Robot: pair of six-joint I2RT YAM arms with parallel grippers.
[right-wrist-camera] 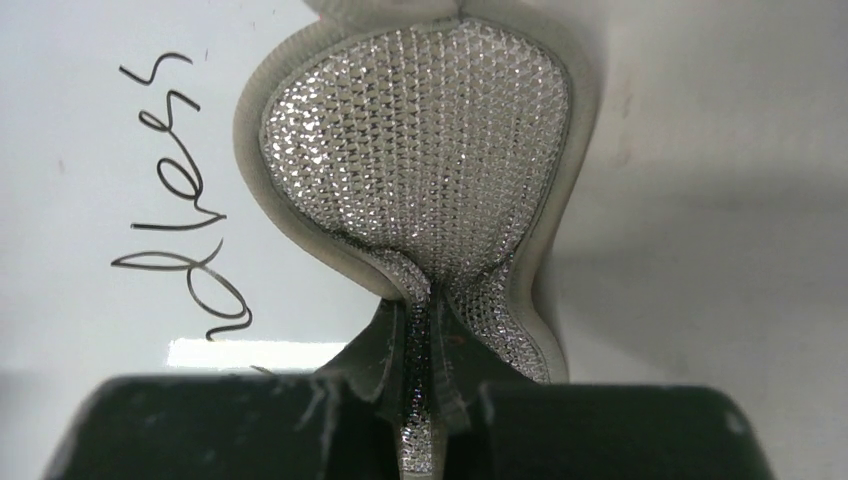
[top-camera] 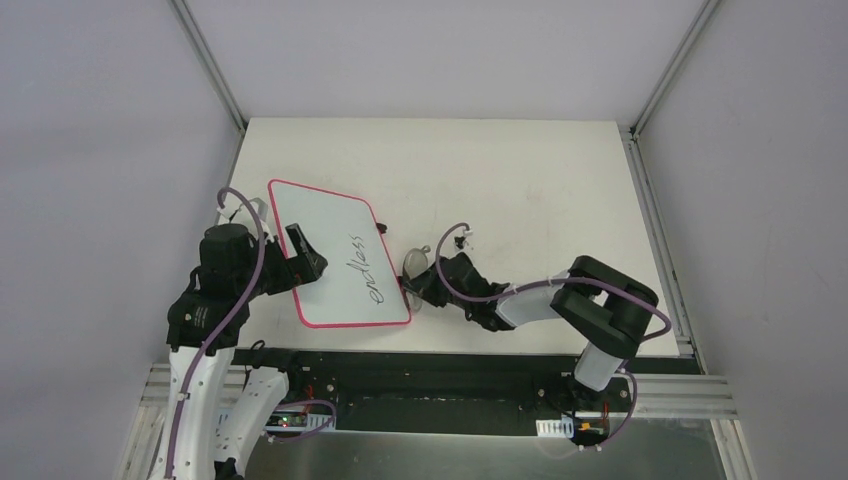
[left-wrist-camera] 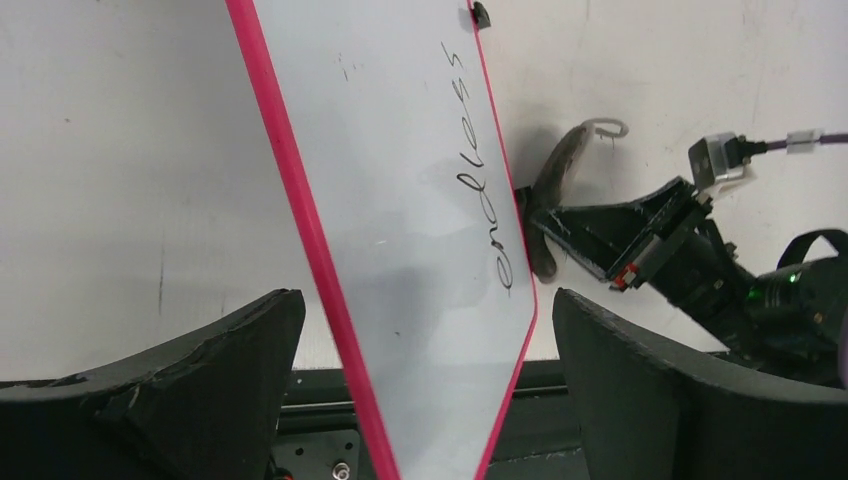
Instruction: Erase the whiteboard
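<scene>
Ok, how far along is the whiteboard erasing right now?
Done: the right end effector grips the grey pad. In hand: the pad sits at the right edge of the whiteboard, beside the writing, while the open left end effector is over the opposite edge. Left: all of it; "endless" is intact, no strokes wiped.

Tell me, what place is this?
Likely a robot lab booth: a white table walled by plain panels, two robot arms at its edge, the right gripper pinching a pad beside a whiteboard.
</scene>
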